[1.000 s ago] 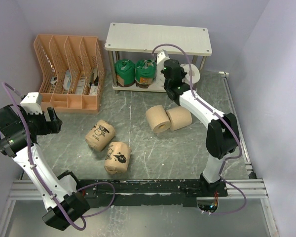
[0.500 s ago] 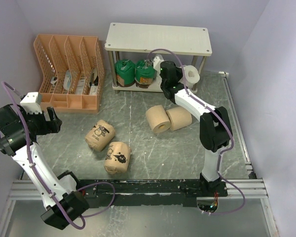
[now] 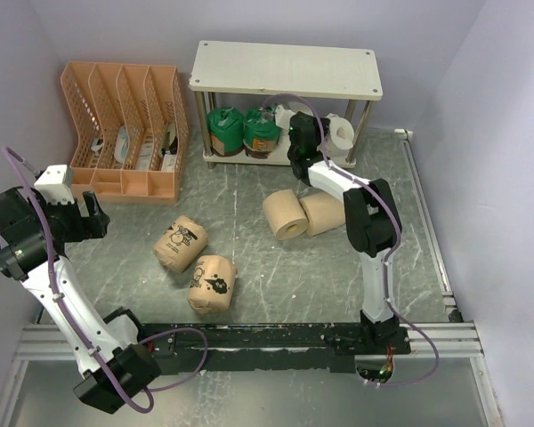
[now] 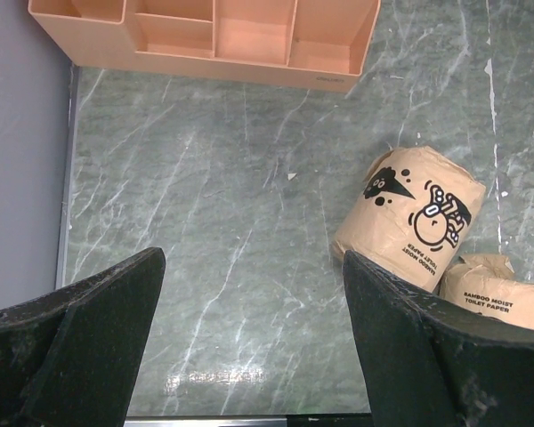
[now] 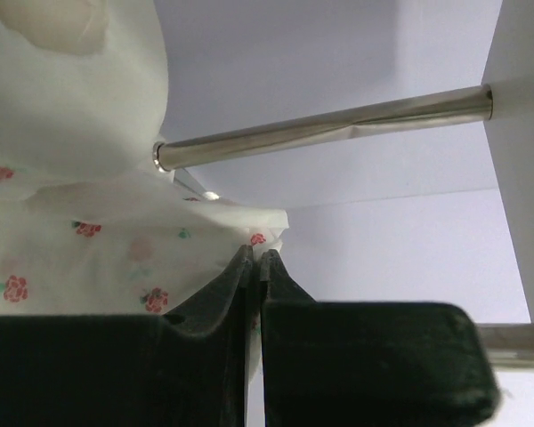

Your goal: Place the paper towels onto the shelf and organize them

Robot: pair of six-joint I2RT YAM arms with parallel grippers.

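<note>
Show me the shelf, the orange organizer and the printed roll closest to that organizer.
Shelf (image 3: pixel 285 69), top view, on its upper board.
Organizer (image 3: pixel 125 189), top view, on its low front wall.
Printed roll (image 3: pixel 180 243), top view, on the middle of its wrapper.

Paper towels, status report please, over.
Left end effector open, empty. Right end effector shut on white dotted roll at shelf lower tier. Green-topped rolls shelved; printed rolls and tan rolls on table. Nothing blocking.
</note>
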